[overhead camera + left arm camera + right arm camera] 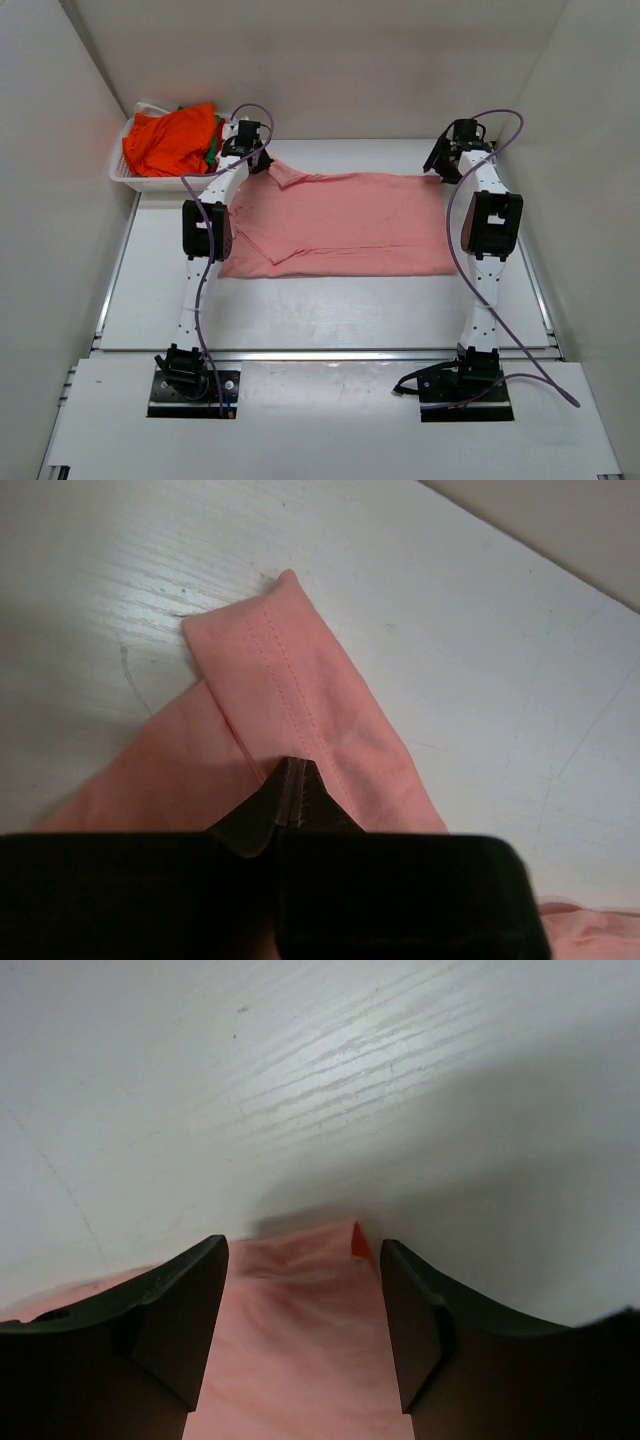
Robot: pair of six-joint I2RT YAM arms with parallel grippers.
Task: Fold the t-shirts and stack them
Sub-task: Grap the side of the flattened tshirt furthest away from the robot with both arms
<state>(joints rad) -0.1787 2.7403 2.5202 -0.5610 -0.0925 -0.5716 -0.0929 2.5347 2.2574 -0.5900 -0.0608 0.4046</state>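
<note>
A salmon-pink t-shirt [340,225] lies spread flat across the middle of the table. My left gripper [260,163] is at its far left corner. In the left wrist view my left gripper [290,780] is shut, with a stitched sleeve [300,695] running out from its tip. My right gripper [438,163] is at the shirt's far right corner. In the right wrist view my right gripper [300,1250] is open, and its jaws straddle that pink corner [300,1310], low over the table. An orange t-shirt [170,140] with a bit of green cloth [212,150] lies bunched in a basket.
The white slotted basket [125,175] stands at the far left corner of the table. White walls close in the table on the left, back and right. Both arms reach forward along the shirt's two sides, with purple cables looping off them.
</note>
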